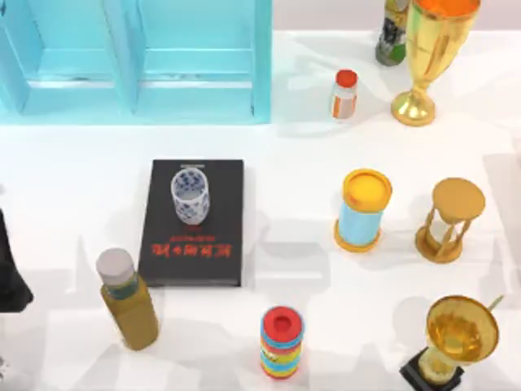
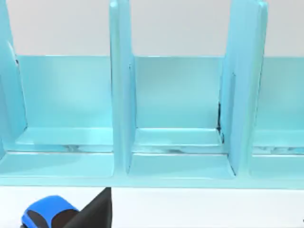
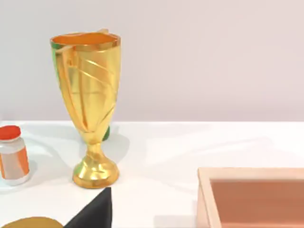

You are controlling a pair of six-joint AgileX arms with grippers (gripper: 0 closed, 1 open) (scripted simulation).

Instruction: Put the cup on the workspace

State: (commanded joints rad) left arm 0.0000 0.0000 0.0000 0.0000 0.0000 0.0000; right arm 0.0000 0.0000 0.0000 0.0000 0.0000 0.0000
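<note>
The cup [image 1: 190,195], small, white and blue-patterned, stands upright on a black book [image 1: 195,236] with red lettering, left of the table's middle. The white workspace [image 1: 73,204] lies bare behind the book. My left arm [image 1: 10,277] shows as a dark shape at the table's left edge, well apart from the cup. A black part of the left gripper [image 2: 95,213] faces the light blue cabinet [image 2: 175,118]. A black part of the right gripper [image 3: 92,211] faces a golden trophy [image 3: 90,104], far from the cup.
A yellow bottle [image 1: 129,301] stands at the book's front left, a red-topped ring stack [image 1: 282,342] in front. A blue cylinder [image 1: 362,210], hourglass [image 1: 449,220], two trophies [image 1: 435,49] [image 1: 457,338] and a pill bottle [image 1: 344,94] crowd the right. A wooden box [image 3: 251,197] shows in the right wrist view.
</note>
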